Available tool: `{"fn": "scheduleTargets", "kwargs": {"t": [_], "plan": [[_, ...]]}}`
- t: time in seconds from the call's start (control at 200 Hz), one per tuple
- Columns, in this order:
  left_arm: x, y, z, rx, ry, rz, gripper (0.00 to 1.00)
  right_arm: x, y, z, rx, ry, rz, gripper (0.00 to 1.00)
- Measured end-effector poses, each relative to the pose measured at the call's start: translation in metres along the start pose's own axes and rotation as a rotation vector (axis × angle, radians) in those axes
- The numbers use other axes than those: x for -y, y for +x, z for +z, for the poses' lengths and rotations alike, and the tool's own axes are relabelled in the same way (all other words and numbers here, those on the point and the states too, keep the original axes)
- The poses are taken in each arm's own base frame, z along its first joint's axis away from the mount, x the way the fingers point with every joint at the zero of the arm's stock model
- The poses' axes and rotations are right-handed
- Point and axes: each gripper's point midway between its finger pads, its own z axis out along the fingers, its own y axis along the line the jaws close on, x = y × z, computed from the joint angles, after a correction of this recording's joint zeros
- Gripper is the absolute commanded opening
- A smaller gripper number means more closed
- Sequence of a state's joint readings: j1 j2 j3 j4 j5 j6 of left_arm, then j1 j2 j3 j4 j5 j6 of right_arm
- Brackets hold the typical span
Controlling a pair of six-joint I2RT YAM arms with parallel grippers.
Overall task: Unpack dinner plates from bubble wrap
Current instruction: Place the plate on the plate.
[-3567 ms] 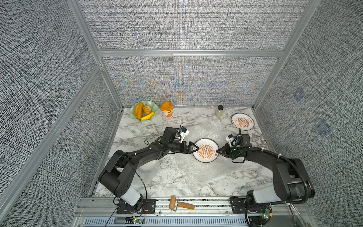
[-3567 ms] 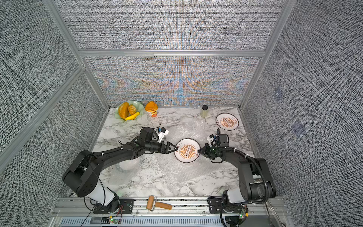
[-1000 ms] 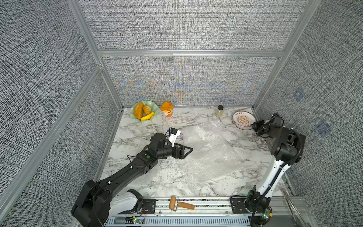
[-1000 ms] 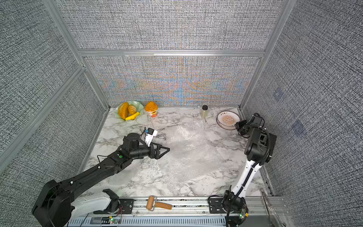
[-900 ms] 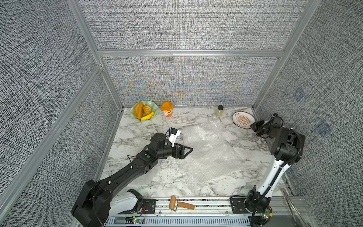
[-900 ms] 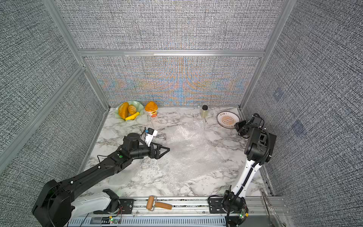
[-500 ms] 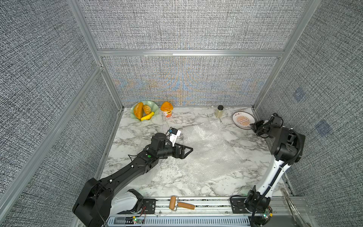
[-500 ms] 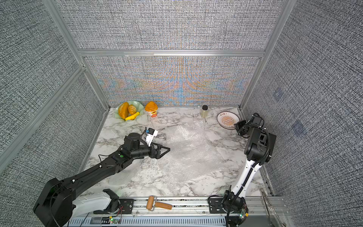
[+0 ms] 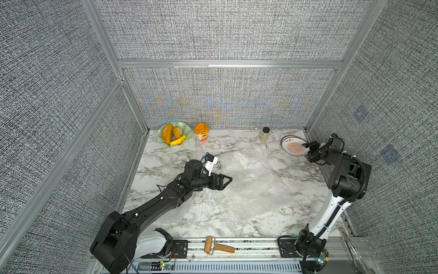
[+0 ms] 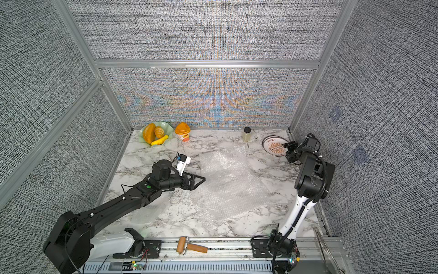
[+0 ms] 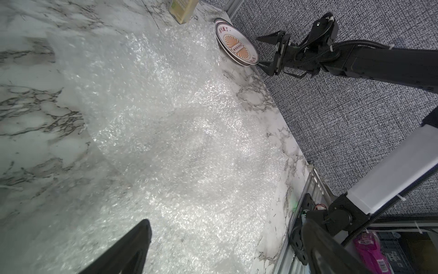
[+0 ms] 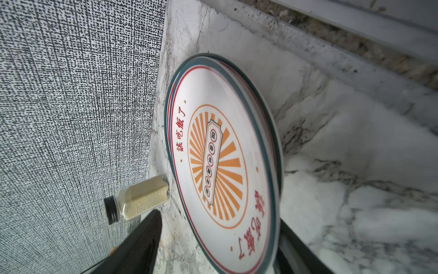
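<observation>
Right wrist: jaws apart, our right gripper (image 12: 218,225) straddles the dinner plates (image 12: 222,151) — stacked clear of bubble wrap (image 9: 251,180). Left gripper (image 9: 225,182) gapes empty.

Left arm (image 9: 166,201): stretched low, reaching forward and inward.
Left gripper (image 9: 226,182): jaws wide apart, empty.
Right arm (image 9: 343,175): upright from base, elbow high, forearm angled down.
Right gripper (image 9: 309,150): jaws apart, gripping nothing.

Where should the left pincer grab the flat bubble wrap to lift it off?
Probably the edge facing the open left pincer, come at from that side, tilted down. The bubble wrap lies flat and limp on the marble table, so only a thin border offers something to pinch.
</observation>
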State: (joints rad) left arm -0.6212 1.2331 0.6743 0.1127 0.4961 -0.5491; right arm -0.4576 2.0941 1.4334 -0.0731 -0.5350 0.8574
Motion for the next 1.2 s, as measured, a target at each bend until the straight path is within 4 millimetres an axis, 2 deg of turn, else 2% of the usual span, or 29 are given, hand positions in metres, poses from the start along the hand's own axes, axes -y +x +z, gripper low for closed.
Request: {"fn": "scheduleTargets", "kwargs": {"t": [0.375,0.585,0.82,0.955,1.12,1.201], "plan": [[-0.024,0.004,0.003,-0.034,-0.128,-0.048,0.99,0.01,-0.002,-0.001,-0.022,0.104,-0.023,0.75],[-0.025,0.006,-0.001,-0.039,-0.145,-0.057,0.99,0.011,0.001,0.002,-0.035,0.111,-0.03,0.76],[-0.027,0.003,-0.003,-0.021,-0.165,-0.053,0.99,0.001,0.003,0.008,-0.053,0.09,-0.055,0.77],[-0.029,-0.003,-0.006,-0.007,-0.193,-0.055,0.99,0.005,0.007,-0.009,-0.028,0.122,-0.047,0.79],[-0.037,-0.006,-0.019,0.009,-0.28,-0.067,0.99,-0.01,0.003,-0.04,0.048,0.112,-0.071,0.8],[-0.045,-0.004,-0.028,0.028,-0.335,-0.087,0.99,-0.011,0.001,-0.047,0.07,0.109,-0.076,0.82]]}}
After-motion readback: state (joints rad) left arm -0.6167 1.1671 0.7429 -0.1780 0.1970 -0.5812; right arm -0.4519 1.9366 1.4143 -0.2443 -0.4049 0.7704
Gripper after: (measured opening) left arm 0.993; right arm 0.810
